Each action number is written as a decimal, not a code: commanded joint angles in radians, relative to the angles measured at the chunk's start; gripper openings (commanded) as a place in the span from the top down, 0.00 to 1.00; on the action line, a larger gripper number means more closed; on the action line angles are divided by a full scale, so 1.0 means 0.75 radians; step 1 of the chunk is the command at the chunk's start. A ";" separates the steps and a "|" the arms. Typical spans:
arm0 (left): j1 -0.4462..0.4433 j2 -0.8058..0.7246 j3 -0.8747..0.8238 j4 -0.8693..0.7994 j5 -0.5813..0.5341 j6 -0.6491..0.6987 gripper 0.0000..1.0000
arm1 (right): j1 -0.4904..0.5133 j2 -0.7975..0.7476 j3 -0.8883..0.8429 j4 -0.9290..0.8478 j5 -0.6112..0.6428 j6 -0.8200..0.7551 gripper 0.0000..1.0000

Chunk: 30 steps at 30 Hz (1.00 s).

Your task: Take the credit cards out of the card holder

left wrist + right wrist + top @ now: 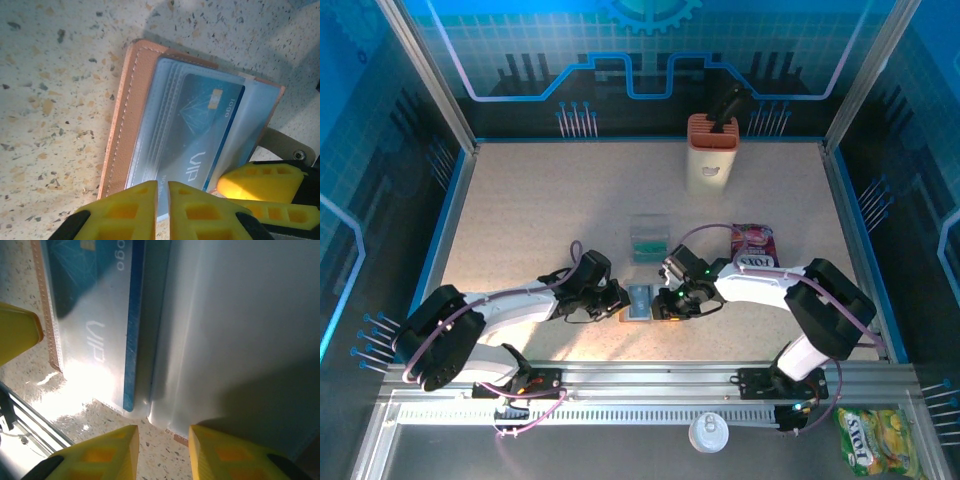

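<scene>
The card holder lies open on the table between both grippers; its brown stitched edge and grey-blue pockets are plain in the left wrist view. A teal credit card marked VIP sits in a pocket, its blue edge also in the right wrist view. My left gripper is shut to a thin slit, its tips over the holder's near edge, and I see nothing clamped in it. My right gripper is open at the rim of the holder's pale flap. A clear box with something green in it stands on the table behind.
A purple-red snack packet lies behind the right arm. A tall orange-and-cream box stands at the back. A yellow-green packet and a white lid lie off the table's near rail.
</scene>
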 commanded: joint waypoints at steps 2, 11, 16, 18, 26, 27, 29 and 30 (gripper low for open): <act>0.010 0.011 -0.017 -0.004 0.012 0.014 0.86 | 0.020 0.033 0.013 -0.104 0.087 -0.040 0.67; 0.009 -0.017 0.019 -0.023 0.011 0.019 0.86 | 0.014 -0.049 0.056 -0.083 0.035 -0.033 0.67; 0.009 -0.029 0.054 -0.025 0.018 0.017 0.89 | -0.007 -0.078 0.065 -0.012 -0.026 0.001 0.67; 0.004 -0.019 0.060 -0.007 0.031 0.011 0.90 | -0.022 -0.072 0.075 -0.004 -0.028 -0.001 0.67; -0.019 0.022 0.071 0.021 0.032 -0.003 0.91 | -0.054 -0.004 0.094 -0.078 0.044 -0.056 0.67; -0.020 0.027 0.075 0.024 0.033 -0.003 0.91 | -0.054 0.004 0.085 -0.072 0.041 -0.055 0.67; -0.023 0.034 0.080 0.025 0.033 -0.002 0.91 | -0.050 0.012 0.062 -0.052 0.033 -0.046 0.67; -0.022 0.035 0.082 0.025 0.033 -0.002 0.91 | -0.048 0.012 0.051 -0.042 0.030 -0.039 0.67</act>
